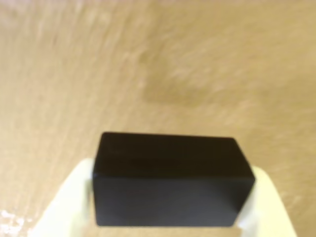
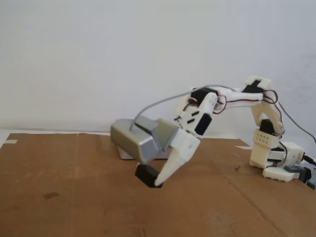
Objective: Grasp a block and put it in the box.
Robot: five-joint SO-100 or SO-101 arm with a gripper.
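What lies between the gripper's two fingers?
The block, clamped between the white fingers in the wrist view. The fixed view shows it held at the gripper tip, seemingly just above the cardboard.

The block [image 1: 168, 177] is matte black, the gripper [image 2: 157, 181] white, the camera module [image 2: 140, 140] silver-grey, the surface [image 2: 74, 197] cardboard brown.

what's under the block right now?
Only brown cardboard: the block hangs clear of it, clamped in the white fingers. The box behind is mostly hidden by the silver camera module.
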